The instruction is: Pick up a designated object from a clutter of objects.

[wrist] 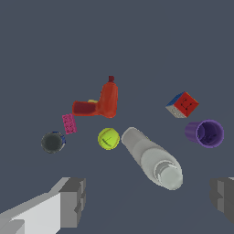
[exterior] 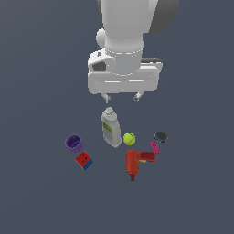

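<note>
While the hand [exterior: 122,97] is hanging empty with fingers spread wide above the bottle [exterior: 110,128], the cup [exterior: 73,142] is sitting untouched on the tabletop [exterior: 41,192] off to one side, beside the cube [exterior: 84,160], so reaching, grasping and lifting are all remaining.

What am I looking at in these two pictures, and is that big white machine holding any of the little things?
The white machine is a robot arm in a computer simulation. One picture looks at the scene from outside; the other comes from a camera on the arm's wrist, looking down past its gripper, whose two grey fingers stand wide apart. It holds nothing and hangs above the items.

On the dark surface lie a purple cup, which it is meant to pick up, and right beside it a red-and-blue puzzle cube. There is also a white bottle with a green label, a yellow-green tennis ball, a red drill, a small pink brick and a dark disc.
</note>
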Robot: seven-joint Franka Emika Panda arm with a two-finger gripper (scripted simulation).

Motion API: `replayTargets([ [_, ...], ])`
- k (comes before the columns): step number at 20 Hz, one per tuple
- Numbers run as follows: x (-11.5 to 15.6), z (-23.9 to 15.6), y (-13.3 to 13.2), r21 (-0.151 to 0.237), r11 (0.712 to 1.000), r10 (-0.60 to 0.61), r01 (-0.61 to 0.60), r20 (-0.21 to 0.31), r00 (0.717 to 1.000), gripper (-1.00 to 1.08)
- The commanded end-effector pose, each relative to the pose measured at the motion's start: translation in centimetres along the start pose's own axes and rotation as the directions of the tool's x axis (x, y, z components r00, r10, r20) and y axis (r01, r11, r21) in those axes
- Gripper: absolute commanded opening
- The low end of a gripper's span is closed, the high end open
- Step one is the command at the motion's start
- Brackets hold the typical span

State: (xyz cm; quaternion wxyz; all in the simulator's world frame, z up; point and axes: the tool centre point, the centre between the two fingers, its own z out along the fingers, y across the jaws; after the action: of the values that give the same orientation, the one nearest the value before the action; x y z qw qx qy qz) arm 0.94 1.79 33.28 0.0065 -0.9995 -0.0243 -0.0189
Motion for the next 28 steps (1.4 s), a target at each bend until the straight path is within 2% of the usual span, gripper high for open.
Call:
replayTargets([
  [1,0.0,0.0,0.0,0.0,1.0,0.0,0.0,0.0,1.0,0.28],
  [10,0.4,-1.0,-0.8,0.008,1.0,-0.004,0.004,-0.022,1.0,0.28],
  [16,1.0,0.5,0.8,0.015,0.998,0.057,-0.057,-0.017,0.998,0.28],
  [20,1.5,2.7,3.2,0.022,0.989,0.144,-0.144,-0.01,0.99,0.28],
  [23,2.0,5.1,5.7,0.026,0.972,0.234,-0.234,-0.002,0.972,0.28],
  [26,2.2,8.0,9.0,0.026,0.939,0.344,-0.344,0.007,0.939,0.28],
  [28,2.1,10.3,11.5,0.023,0.904,0.426,-0.426,0.013,0.905,0.28],
])
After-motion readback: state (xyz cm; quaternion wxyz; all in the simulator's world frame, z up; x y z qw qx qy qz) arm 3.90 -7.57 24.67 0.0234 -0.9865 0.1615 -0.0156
